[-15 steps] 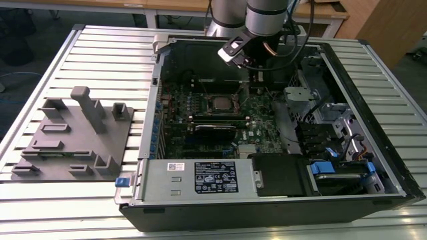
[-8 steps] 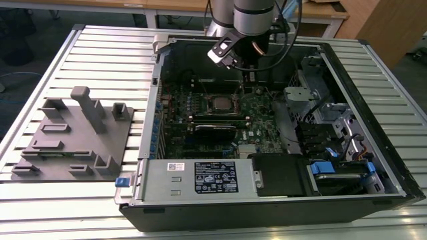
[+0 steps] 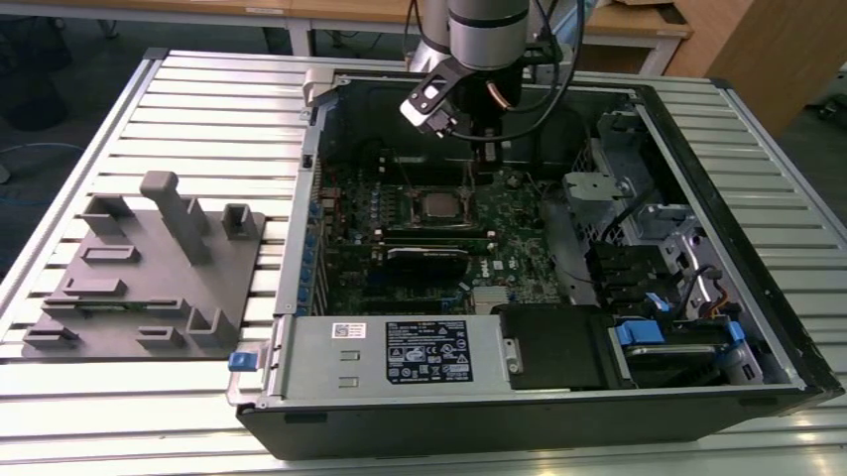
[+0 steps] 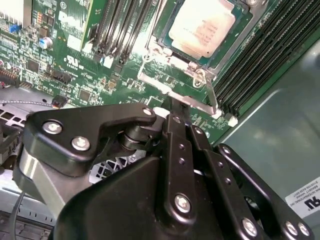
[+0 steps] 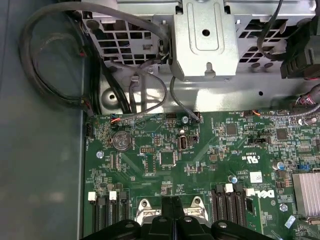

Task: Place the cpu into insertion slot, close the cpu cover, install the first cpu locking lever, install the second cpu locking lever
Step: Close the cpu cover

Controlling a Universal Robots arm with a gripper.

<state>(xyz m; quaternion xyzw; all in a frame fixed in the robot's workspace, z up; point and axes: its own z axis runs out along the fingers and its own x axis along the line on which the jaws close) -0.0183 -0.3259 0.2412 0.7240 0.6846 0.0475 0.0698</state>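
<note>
An open computer case [image 3: 530,428] lies on the slatted metal surface [image 3: 198,99], with a grey moulded fixture [image 3: 146,283] just beside it on the exterior view's left and a labelled power supply [image 3: 397,352] inside it.

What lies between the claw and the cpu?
Between claw and cpu: the socket's silvery metal frame edge and a wire lever, in the second wrist view.

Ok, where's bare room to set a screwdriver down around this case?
Free: table slats at the exterior view's lower left, beside the grey fixture, and at its right, past the case. Crowded: inside the case, around the cpu.
</note>
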